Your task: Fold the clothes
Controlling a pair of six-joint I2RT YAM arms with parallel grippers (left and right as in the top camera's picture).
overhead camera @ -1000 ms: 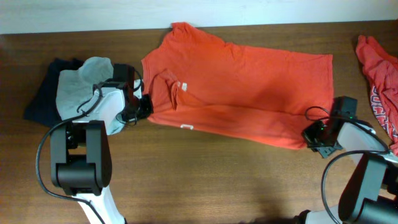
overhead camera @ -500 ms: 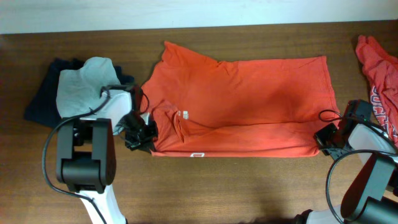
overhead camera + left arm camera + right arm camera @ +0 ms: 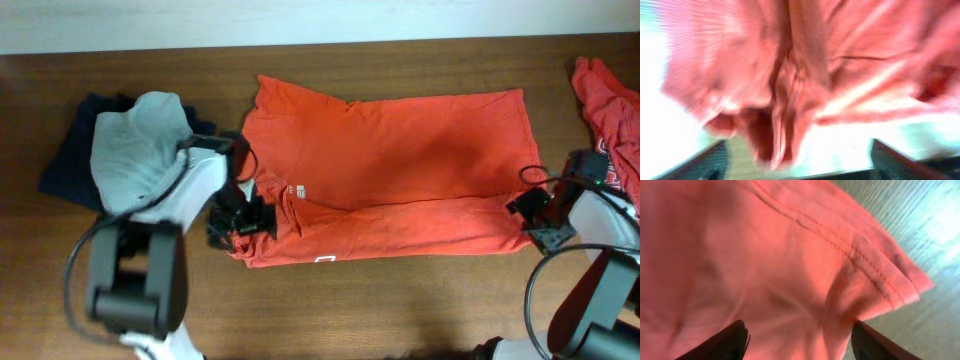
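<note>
Left pincer and right pincer each release the shirt; fabric judged light and limp, best pinched at hems.

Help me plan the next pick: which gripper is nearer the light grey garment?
Left. The left gripper is close beside the light grey garment, at the collar end of the orange shirt. The right gripper is far off at the shirt's hem end.
</note>
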